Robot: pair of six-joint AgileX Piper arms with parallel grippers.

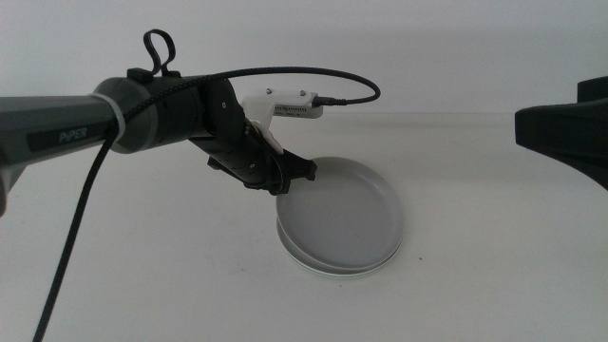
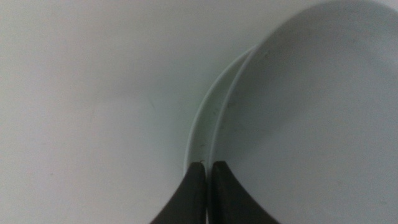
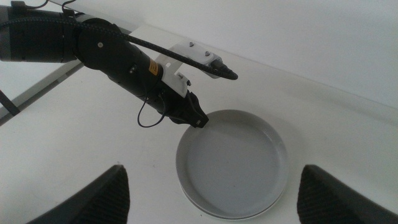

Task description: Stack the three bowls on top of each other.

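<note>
Sitting near the middle of the white table [image 1: 494, 285], a little right of centre, is the shallow round matte grey bowl [image 1: 347, 214], top of a stack. Under it a pale mint green rim [image 1: 296, 252] shows as a thin crescent along the near-left side; in the left wrist view the same green edge [image 2: 208, 109] runs just outside the grey one [image 2: 311, 112]. A third, white bowl cannot be told apart from here; it may lie at the bottom of the pile, hidden.

Grey bowl: low rim, flat floor, plain, no marks of note. It sits slightly offset toward the far right over the green one, not quite concentric.

Left gripper [image 1: 302, 174]: at the far-left rim of the grey bowl, arm reaching in from the left. Jaws drawn together with the thinnest gap, tips right at the rim; whether they pinch the rim cannot be told. The bowl lies to the right of the fingers, and near.

Right gripper [image 3: 211, 193]: held well above and to the right, jaws spread wide, nothing in them. It waits.

Judgement: left arm is the nearer by far; stack looks done or nearly so, pending release.
</note>
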